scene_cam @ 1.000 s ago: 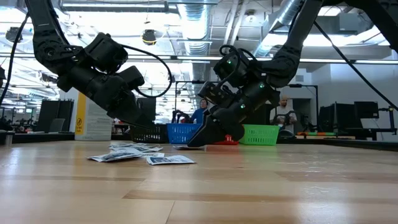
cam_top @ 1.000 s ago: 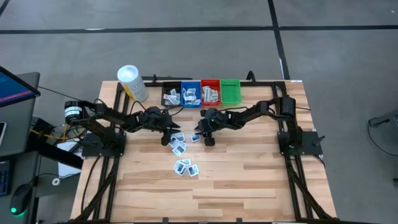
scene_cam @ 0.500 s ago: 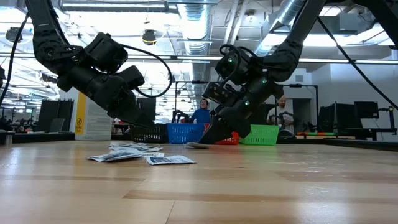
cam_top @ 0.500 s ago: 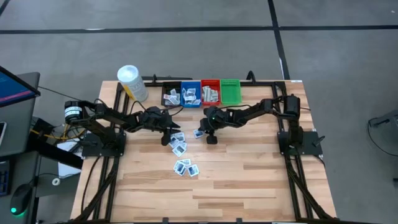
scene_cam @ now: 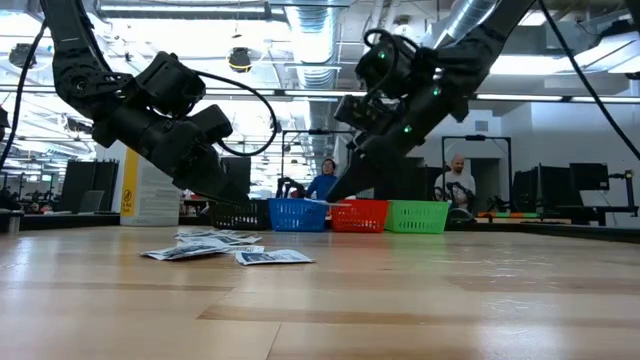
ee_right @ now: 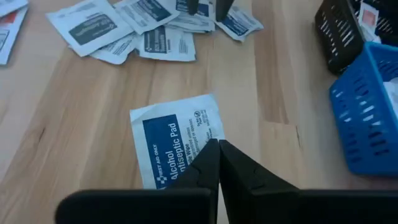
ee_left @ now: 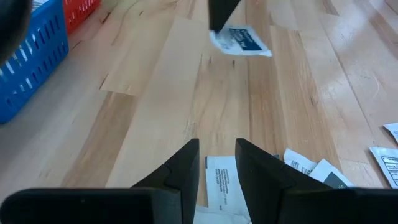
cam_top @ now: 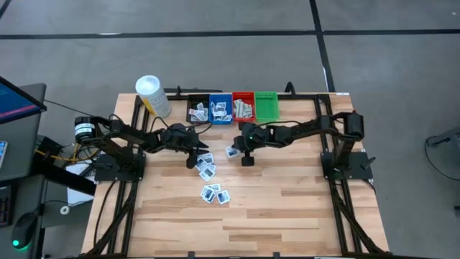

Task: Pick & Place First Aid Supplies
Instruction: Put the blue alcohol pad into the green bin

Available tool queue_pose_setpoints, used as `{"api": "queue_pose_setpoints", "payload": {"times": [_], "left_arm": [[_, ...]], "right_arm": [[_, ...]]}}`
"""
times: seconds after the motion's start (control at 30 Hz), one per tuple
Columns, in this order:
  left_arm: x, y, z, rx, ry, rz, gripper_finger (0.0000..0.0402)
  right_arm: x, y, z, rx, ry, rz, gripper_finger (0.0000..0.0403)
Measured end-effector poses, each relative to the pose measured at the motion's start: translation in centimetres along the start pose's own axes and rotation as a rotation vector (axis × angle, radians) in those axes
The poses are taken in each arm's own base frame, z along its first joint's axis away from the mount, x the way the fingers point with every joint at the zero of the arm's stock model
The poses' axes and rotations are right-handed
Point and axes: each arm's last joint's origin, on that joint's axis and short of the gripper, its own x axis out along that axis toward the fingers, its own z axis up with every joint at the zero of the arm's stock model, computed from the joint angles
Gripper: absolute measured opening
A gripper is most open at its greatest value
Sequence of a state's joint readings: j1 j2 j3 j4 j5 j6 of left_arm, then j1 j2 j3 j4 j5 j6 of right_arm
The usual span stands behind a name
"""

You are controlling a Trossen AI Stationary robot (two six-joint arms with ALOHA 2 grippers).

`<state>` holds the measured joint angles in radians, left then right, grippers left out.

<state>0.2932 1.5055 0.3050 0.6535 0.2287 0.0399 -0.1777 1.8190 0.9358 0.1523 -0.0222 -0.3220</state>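
1. The right gripper is clenched on an edge of an alcohol wipe packet, held off the wooden table.
2. The left gripper is parted – low over the loose packets.
3. Beyond both claws – black bin, blue bin, red bin, green bin.

You had a wooden table carrying four bins along its far edge, a white container at the far left corner, and packets scattered mid-table.
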Motion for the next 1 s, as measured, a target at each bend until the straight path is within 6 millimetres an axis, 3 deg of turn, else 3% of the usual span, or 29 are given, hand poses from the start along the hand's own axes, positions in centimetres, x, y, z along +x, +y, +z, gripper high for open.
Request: {"api": "queue_pose_setpoints", "payload": {"times": [0.2,0.33,0.6,0.83,1.0], "left_arm": [[0.0,0.0,0.0,0.0,-0.001,0.0,0.0104],[0.0,0.0,0.0,-0.001,-0.001,0.0,0.0104],[0.0,0.0,0.0,-0.022,-0.002,0.0,0.0104],[-0.2,0.0,0.4,-0.008,-0.026,0.005,0.0104],[-1.5,0.2,2.0,0.106,-0.116,0.092,0.0104]], "right_arm": [[-1.6,0.7,1.2,-0.072,0.011,-0.096,0.0],[-2.9,-0.3,1.3,-0.081,0.062,-0.193,0.0],[-6.7,-5.8,0.4,0.039,0.142,-0.424,0.0],[-9.1,-11.7,-2.9,0.252,0.219,-0.565,0.0],[-9.9,-14.3,-5.5,0.349,0.273,-0.591,0.0]]}}
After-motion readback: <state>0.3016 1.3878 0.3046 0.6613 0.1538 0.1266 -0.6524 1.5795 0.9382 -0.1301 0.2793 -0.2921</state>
